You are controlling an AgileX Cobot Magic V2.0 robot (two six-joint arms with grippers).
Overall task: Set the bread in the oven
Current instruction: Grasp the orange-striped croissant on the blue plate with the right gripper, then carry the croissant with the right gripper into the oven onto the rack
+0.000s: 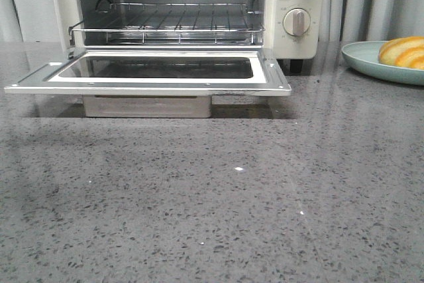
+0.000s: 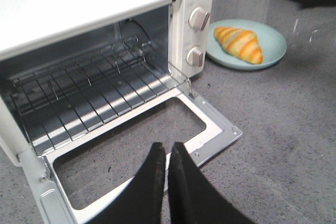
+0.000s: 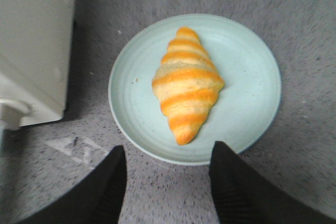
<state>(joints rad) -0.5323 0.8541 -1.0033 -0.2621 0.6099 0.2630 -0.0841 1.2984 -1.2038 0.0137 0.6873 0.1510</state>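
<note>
Here, the golden-orange striped croissant-shaped bread (image 3: 187,84) is seen lying on a pale teal round plate (image 3: 252,66), just beyond the spread black fingers of the right gripper (image 3: 167,179). The left gripper (image 2: 168,153) is held closed over the dropped glass door of the cream-white toaster oven (image 2: 105,3), its wire rack (image 2: 89,85) bare.

1. My front camera sits low, almost level with the grey counter (image 1: 212,217), and faces straight into the open oven (image 1: 179,24) close ahead; the plate (image 1: 364,61) is cut off at its right edge.
2. My left wrist camera looks down from above and to one side over the oven's folded-down door (image 2: 210,124), with the plate (image 2: 273,45) beyond.
3. My right wrist camera hangs close over the plate (image 3: 252,98), looking nearly straight down, an oven corner (image 3: 37,51) at the edge.
4. All three views share oven and plate.
</note>
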